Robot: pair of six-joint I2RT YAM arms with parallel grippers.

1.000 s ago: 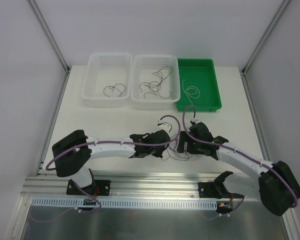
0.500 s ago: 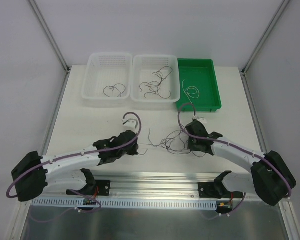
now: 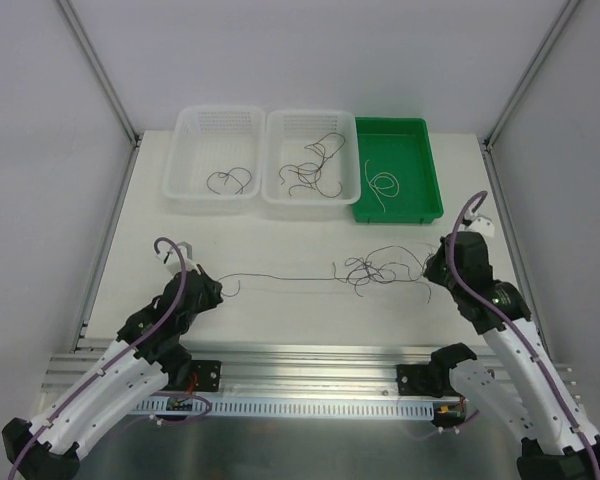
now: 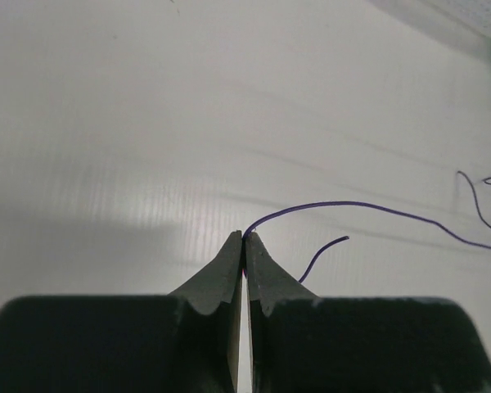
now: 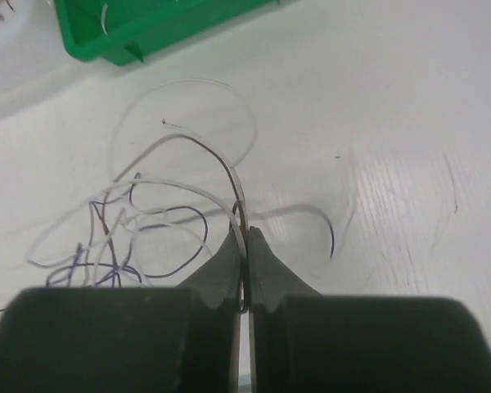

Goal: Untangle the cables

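Observation:
The cables lie as a loose clump of dark, brownish and white strands on the table's right half. One thin dark strand runs from it in a nearly straight line to the left. My left gripper is shut on that strand's end; in the left wrist view the purple-dark strand leaves the closed tips and its short free end curls beside them. My right gripper sits at the clump's right side. Its tips are shut on a white and a brown strand of the clump.
Two white baskets and a green tray stand in a row at the back, each holding loose thin strands. The green tray also shows in the right wrist view. An aluminium rail runs along the near edge.
The right gripper has closed on the clump's strands. Both arms have swung apart, left arm to the left and right arm to the right, drawing one dark strand out of the clump.

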